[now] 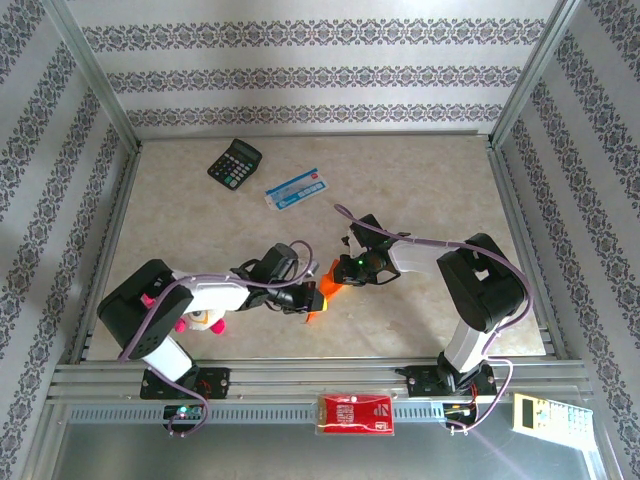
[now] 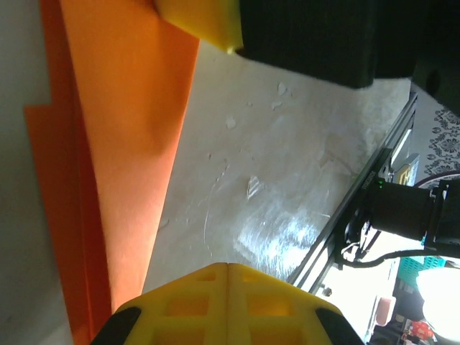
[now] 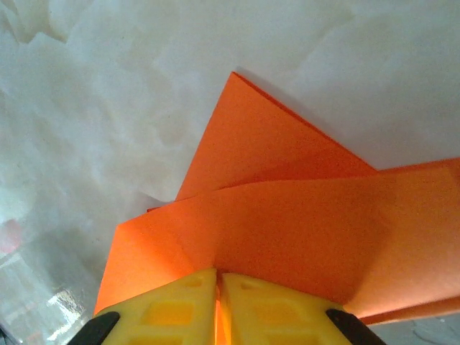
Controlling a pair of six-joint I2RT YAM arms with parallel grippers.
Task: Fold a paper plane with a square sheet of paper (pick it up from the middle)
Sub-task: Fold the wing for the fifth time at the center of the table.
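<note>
The square sheet of paper [image 1: 326, 291] is bright orange and folded into overlapping layers with a pointed corner. It sits at the table's near middle, between both arms. My right gripper [image 3: 217, 272] is shut on a fold of the paper [image 3: 287, 215], which fans out beyond the yellow fingertips. My left gripper [image 2: 228, 264] is shut with nothing between its fingers, hovering over bare table just right of the paper's long edge [image 2: 122, 144]. A yellow finger [image 2: 201, 21] of the right gripper shows at the top of the left wrist view. From above, the left gripper [image 1: 303, 297] and right gripper [image 1: 342, 274] flank the paper.
A black calculator [image 1: 234, 162] and a blue-and-white flat packet [image 1: 298, 188] lie at the back of the table. A red packet [image 1: 355, 412] rests on the front rail, with a pale keypad device [image 1: 548, 412] at the right. Metal frame rails [image 1: 300, 375] border the table.
</note>
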